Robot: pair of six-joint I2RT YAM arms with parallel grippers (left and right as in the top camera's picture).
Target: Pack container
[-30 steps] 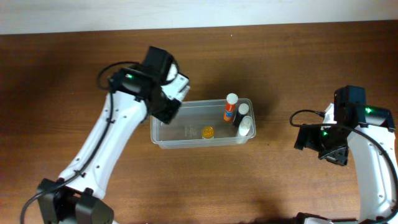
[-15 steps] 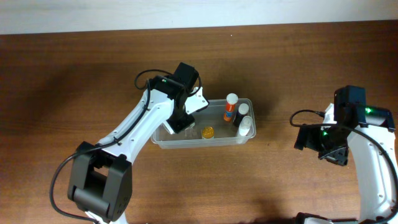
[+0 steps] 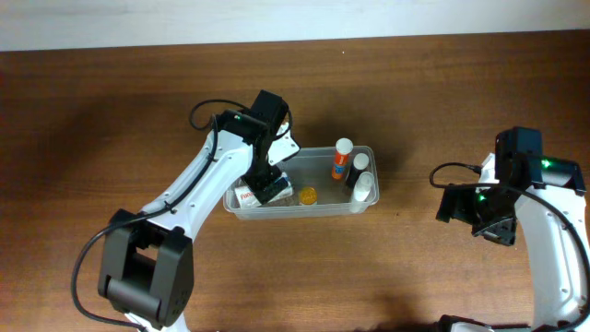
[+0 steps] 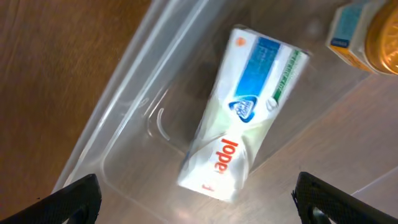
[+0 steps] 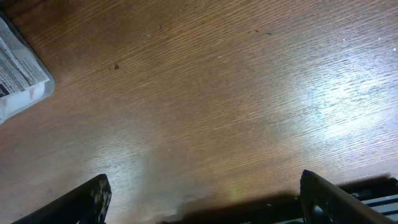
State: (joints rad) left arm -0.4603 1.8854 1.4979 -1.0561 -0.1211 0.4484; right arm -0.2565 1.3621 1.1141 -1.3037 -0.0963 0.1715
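White Panadol box (image 4: 242,118) lay inside the container (image 3: 318,166); left fingers (image 4: 74,198) and right fingers (image 5: 87,198) were wide, empty; left should probably rise straight.

The white-and-blue packet (image 4: 239,134) in the container (image 4: 121,109) bears red letters, roughly "Panadol" (its smaller print is unreadable).

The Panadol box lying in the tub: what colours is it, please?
The Panadol box is white with blue, green, red print; left wrist view.
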